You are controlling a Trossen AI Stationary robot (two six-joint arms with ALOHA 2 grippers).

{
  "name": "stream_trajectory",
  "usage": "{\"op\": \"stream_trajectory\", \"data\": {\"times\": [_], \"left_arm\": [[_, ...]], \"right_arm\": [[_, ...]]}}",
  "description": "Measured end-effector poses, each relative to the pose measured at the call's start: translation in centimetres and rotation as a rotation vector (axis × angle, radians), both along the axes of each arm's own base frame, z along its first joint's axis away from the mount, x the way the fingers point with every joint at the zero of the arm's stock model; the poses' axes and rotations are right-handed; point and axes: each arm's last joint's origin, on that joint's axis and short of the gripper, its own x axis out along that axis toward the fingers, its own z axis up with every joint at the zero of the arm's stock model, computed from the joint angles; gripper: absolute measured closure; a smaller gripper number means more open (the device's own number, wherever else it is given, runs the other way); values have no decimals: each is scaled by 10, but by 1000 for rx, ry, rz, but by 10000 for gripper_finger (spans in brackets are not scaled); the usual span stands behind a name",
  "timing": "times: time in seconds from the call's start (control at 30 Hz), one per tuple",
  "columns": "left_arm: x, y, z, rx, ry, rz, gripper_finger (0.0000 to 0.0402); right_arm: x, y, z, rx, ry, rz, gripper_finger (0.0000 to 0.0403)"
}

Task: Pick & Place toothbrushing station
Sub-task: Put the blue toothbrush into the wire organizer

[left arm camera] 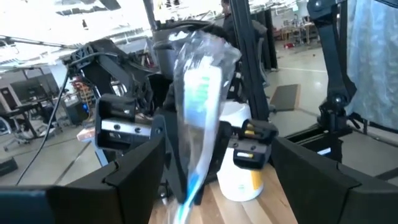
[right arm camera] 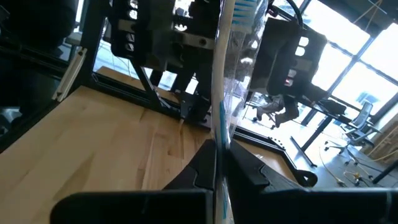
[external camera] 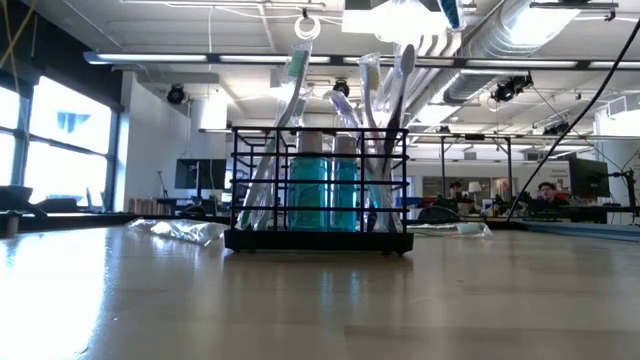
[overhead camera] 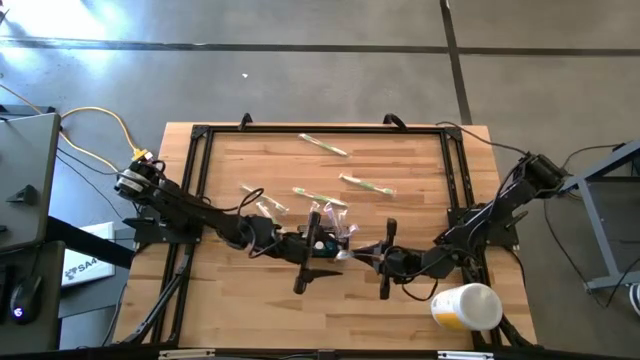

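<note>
Of two end effectors, left (overhead camera: 318, 262) and right (overhead camera: 383, 262), just the right grips a wrapped toothbrush (right arm camera: 221, 93); only the low view shows the toothbrushing station (external camera: 320, 190).

Grey concrete floor (overhead camera: 300, 80), bright windows (external camera: 60, 140)

Wooden table (overhead camera: 230, 290) carries wrapped toothbrushes (overhead camera: 323, 145), caddy (external camera: 320, 190), cup (overhead camera: 466, 306).
</note>
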Motion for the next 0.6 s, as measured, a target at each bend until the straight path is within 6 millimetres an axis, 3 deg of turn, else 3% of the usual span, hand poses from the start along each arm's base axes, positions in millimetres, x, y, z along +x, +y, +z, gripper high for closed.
{"op": "stream_trajectory", "data": {"times": [0.3,0.6], "left_arm": [[0,0,2,-10,-19,-1,118],[11,6,-7,-21,-54,29,154]], "right_arm": [[2,-3,0,2,-2,-12,396],[3,-5,0,-3,3,-24,396]]}}
